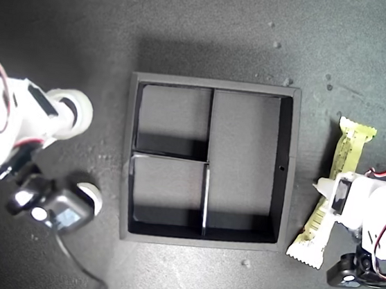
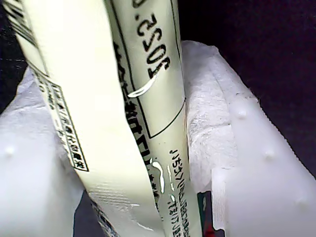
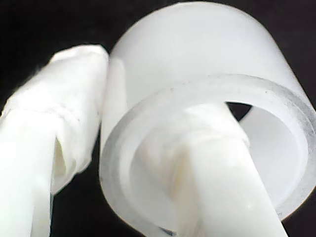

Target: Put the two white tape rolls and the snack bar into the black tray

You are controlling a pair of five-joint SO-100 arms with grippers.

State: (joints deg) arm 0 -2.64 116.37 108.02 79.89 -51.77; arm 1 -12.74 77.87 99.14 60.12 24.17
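The black tray (image 1: 125,178) sits at the middle of the exterior view with all three compartments empty. The snack bar (image 1: 346,149) lies at the exterior view's right, just outside the tray wall. My first gripper (image 1: 327,192) is shut across its middle, and its white padded fingers (image 2: 217,133) press the cream wrapper (image 2: 123,98) from both sides. At the exterior view's left my second gripper (image 1: 70,112) is shut on one white tape roll (image 1: 80,106), with one finger inside the ring (image 3: 207,54) and one finger (image 3: 64,98) outside. The other white tape roll (image 1: 91,196) lies lower down, partly hidden by the arm.
The dark table top carries a few small crumbs near the tray (image 1: 246,263). A dark cable (image 1: 78,264) trails from the arm at the exterior view's lower left. A red wire (image 1: 1,84) loops over that arm.
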